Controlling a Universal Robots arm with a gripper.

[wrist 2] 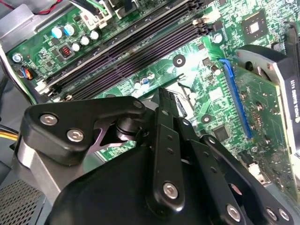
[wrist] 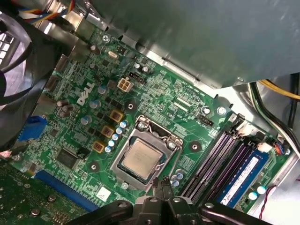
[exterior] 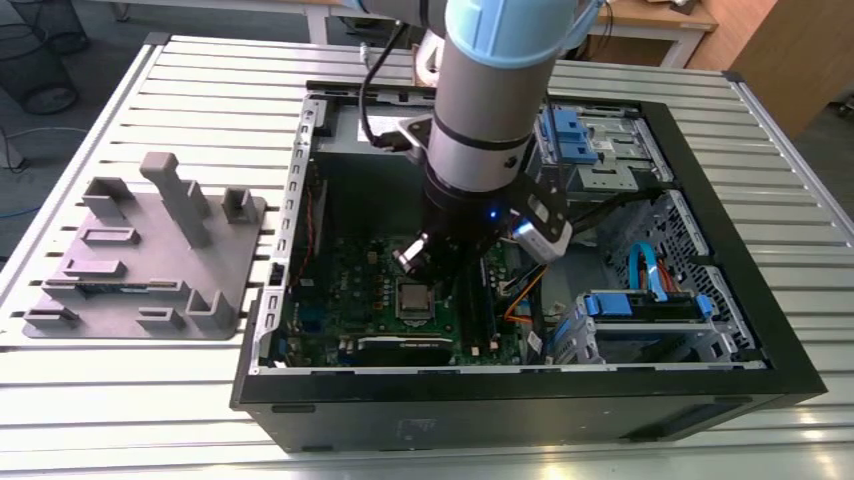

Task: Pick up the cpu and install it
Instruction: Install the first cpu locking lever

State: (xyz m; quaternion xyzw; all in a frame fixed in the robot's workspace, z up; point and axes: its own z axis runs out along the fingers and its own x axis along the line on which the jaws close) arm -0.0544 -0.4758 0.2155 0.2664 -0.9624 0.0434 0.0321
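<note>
**A:** Arm's down inside the open computer case [exterior: 694, 250] on the slatted table [exterior: 160, 400], hanging over the green motherboard [wrist: 79, 75]. Where's the chip?

**B:** The cpu [wrist: 140, 157] is sitting flat in the metal socket frame [wrist: 123, 154] near the middle of the motherboard, silver top up. In the exterior view it's the small grey square [exterior: 416, 296] just below the tool, towards the case's front edge.

**A:** And the gripper?

**B:** The gripper [wrist: 162, 183] has its two black fingertips pressed together, nothing pinched between them. In the first wrist view the tips sit at the frame's outer corner, on the side facing the memory slots [wrist: 220, 164], so the chip lies just beside them, slightly off, towards the board's middle.

**A:** Touching it?

**B:** Doesn't look like it. The tips appear to hover at the rim of the frame, apart from the chip's top, though height is hard to judge.

**A:** Any long axis to worry about?

**B:** It's square, so no. Its edges run parallel with the frame and, by my reading, roughly parallel with the slots too.

**A:** Frame clamped down?

**B:** It lies flat around the chip; whether it's latched, I can't tell. The grey parts tray [exterior: 134, 260] at the table's left edge holds no chip that I can make out.
</note>
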